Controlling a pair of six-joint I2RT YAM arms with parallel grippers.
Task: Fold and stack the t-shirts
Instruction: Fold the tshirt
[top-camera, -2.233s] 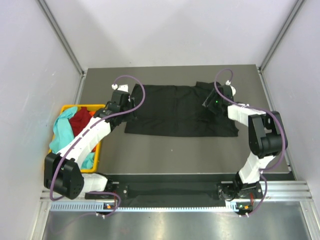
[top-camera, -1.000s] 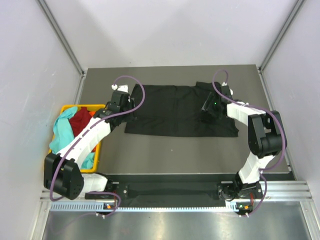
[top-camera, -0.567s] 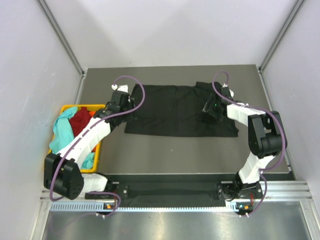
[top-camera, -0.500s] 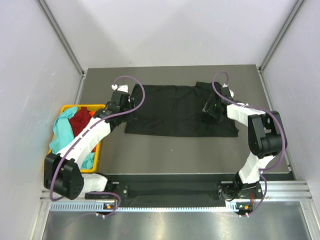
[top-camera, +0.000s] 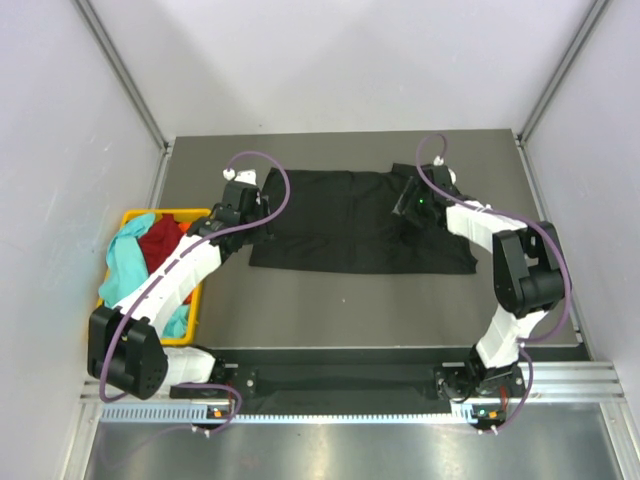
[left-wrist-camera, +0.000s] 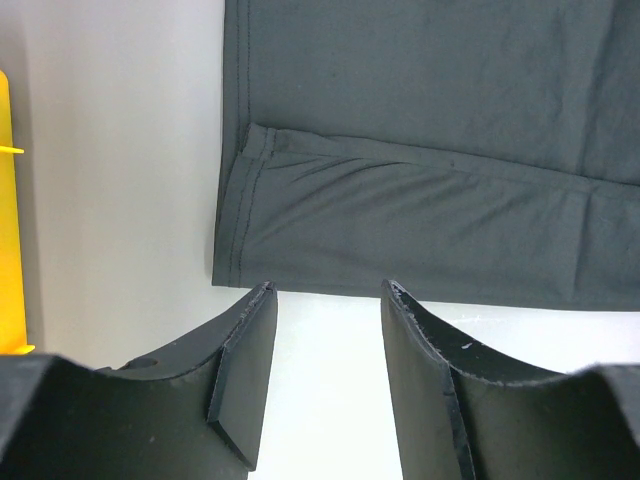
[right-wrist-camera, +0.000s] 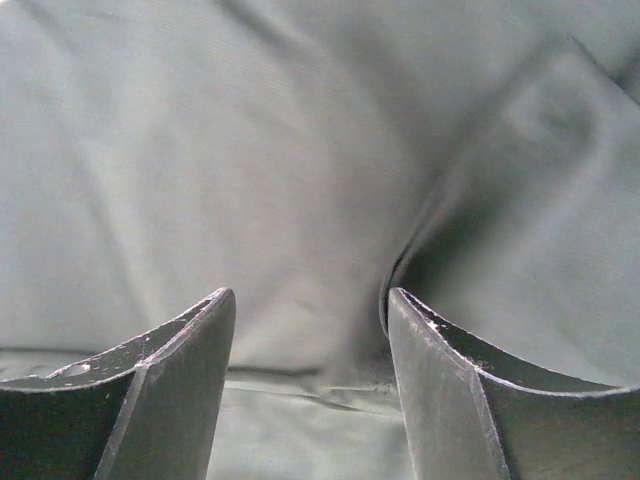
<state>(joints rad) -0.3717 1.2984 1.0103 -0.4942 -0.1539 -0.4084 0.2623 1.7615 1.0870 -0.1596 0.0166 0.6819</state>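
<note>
Grey table (top-camera: 330, 300) is carrying a spread black t-shirt (top-camera: 340, 225); left gripper (left-wrist-camera: 325, 290) and right gripper (right-wrist-camera: 310, 295) are hovering open, both empty.

left arm (top-camera: 185, 262) reaching forward, left fingers (left-wrist-camera: 243, 385) parted, right arm (top-camera: 492, 226) folded inward, right fingers (right-wrist-camera: 178, 378) parted

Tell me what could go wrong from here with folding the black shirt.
1. The left hand stands open over bare table, just short of the edge of the black t-shirt. Closing there may catch only the very edge, or nothing.
2. The right hand is open over a raised crease. It may pinch several layers at once and drag the cloth askew.
</note>
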